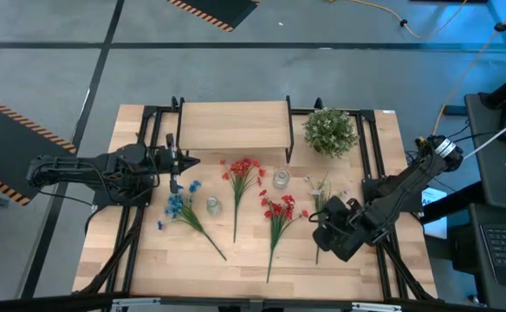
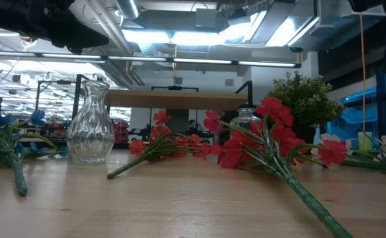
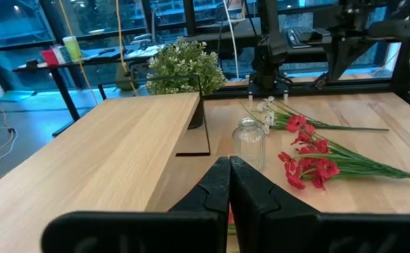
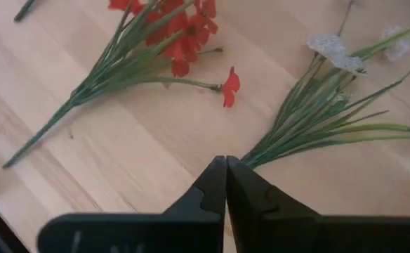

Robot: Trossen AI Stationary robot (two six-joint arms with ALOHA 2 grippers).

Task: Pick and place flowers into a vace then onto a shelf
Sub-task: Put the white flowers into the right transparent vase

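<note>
Four sprigs lie flat on the tabletop: blue (image 1: 179, 208), orange-red (image 1: 240, 173), red (image 1: 279, 211) and white (image 1: 321, 192). A ribbed clear glass vase (image 1: 212, 205) stands upright between the blue and orange-red sprigs. A second small glass vase (image 1: 281, 178) stands near the shelf's right leg. The shelf (image 1: 234, 126) stands at the far middle. My left gripper (image 1: 186, 161) is shut and hovers by the shelf's left front corner, above the blue sprig. My right gripper (image 4: 226, 184) is shut and hangs over the white sprig's stems (image 4: 310, 119), touching nothing.
A round bushy green plant (image 1: 329, 130) sits at the far right, beside the shelf. Black frame rails (image 1: 374, 156) run along the table's left and right sides. Bare wood (image 1: 236, 269) lies along the near edge, in front of the stems.
</note>
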